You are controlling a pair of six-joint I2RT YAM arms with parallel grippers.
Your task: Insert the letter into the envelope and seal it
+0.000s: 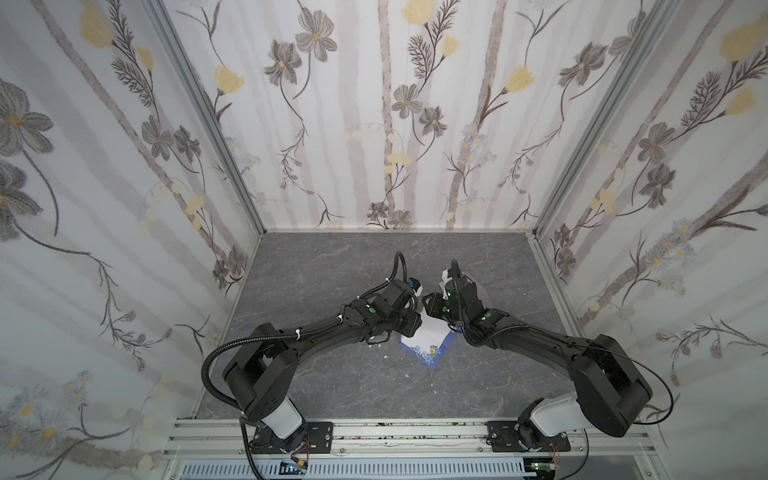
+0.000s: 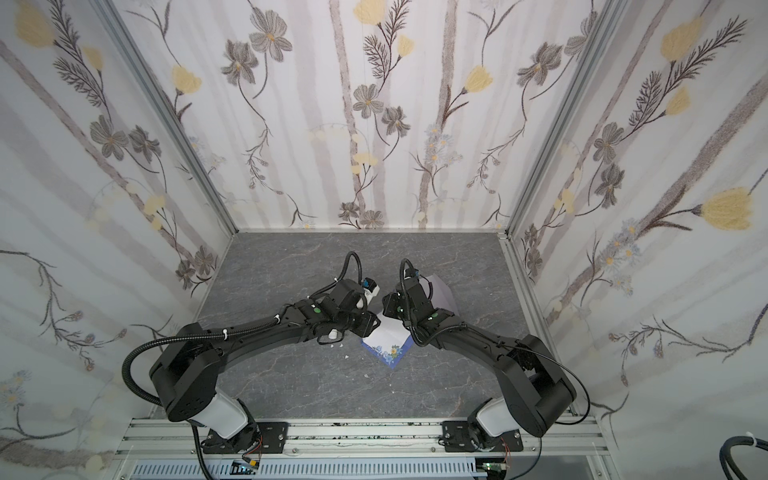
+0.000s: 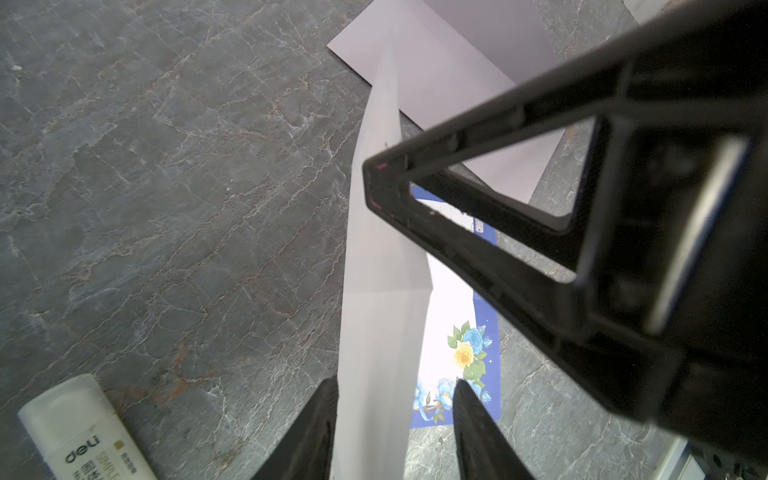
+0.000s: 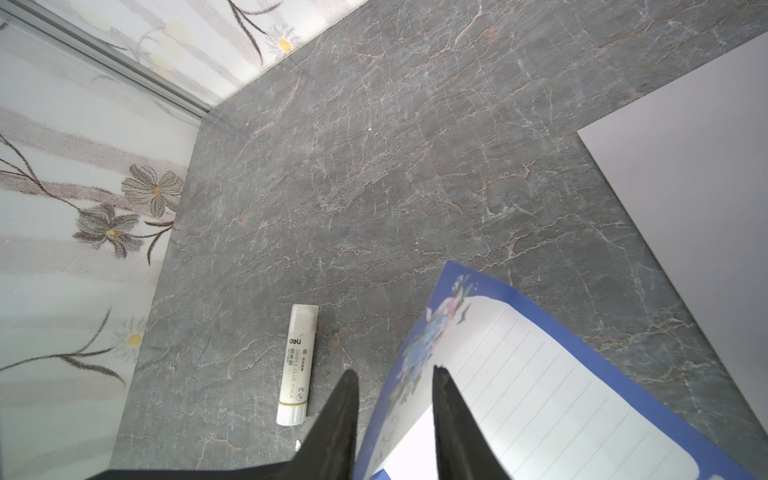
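Evidently folding: the letter [image 2: 388, 332] lies just below centre in both top views, 1 flap raised inside the left gripper [image 3: 395, 382], jaws parted. The right gripper [image 4: 395, 370] sits unclenched astride its corner. Next, likely: pinch and crease.

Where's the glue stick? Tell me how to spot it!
Start at the dark grey marbled tabletop. Beside the blue-bordered white lined letter lies the small white plastic glue stick tube, flat on its side on bare tabletop. It is the only round, printed tube; its neighbours are flat paper sheets.
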